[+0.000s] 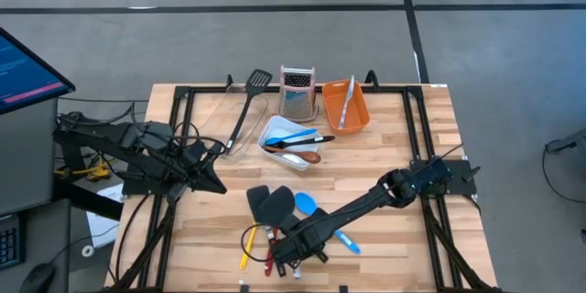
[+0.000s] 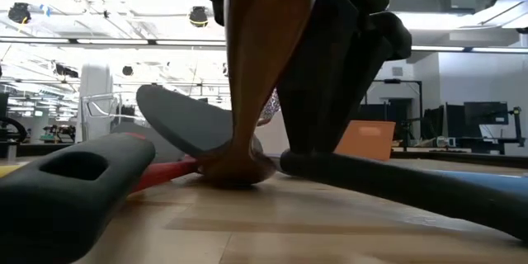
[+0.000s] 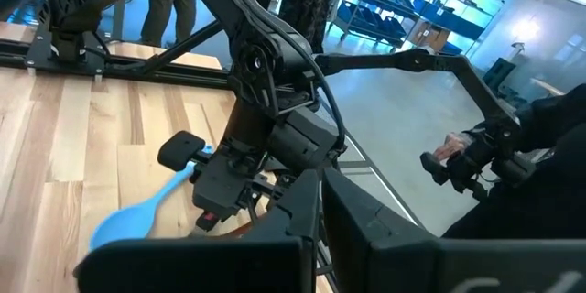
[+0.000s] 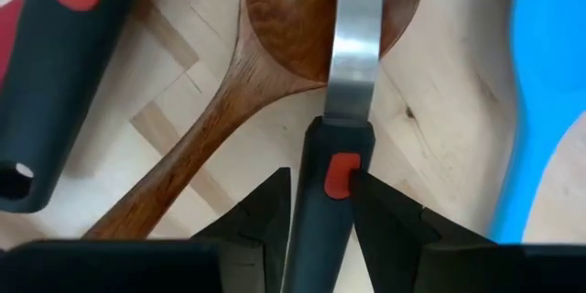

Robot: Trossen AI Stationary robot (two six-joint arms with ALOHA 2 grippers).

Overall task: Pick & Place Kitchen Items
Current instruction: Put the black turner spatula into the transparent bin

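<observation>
Several utensils lie near the table's front edge: two black spatulas [image 1: 268, 204], a blue spoon [image 1: 306, 204], a yellow-handled tool [image 1: 246, 244] and red-handled ones. My right gripper [image 1: 289, 253] points down among them and is part open around a black-handled tool with a red spot [image 4: 341, 176]. The tool's steel shaft [image 4: 355, 46] crosses a wooden spoon [image 4: 275, 18]. The spoon's bowl rests on the table and its handle [image 2: 256, 58] rises steeply beside the gripper. My left gripper [image 1: 216, 183] is shut and empty at the table's left. My right gripper has the tool's black handle [image 4: 316, 229] between its two open fingers [image 4: 265, 215], just behind where the steel shaft starts. The fingers come from above, one on each side of the handle. Whether the tool is lifted off the spoon and table, I cannot tell.
A white tub [image 1: 275, 128] with a blue spoon and a wooden spoon stands mid-table. An orange tub [image 1: 352, 110], a steel grater [image 1: 297, 92] and a clear tub holding a slotted turner [image 1: 253, 92] stand at the back. A black handle with a hole [image 4: 46, 82] lies beside the gripper.
</observation>
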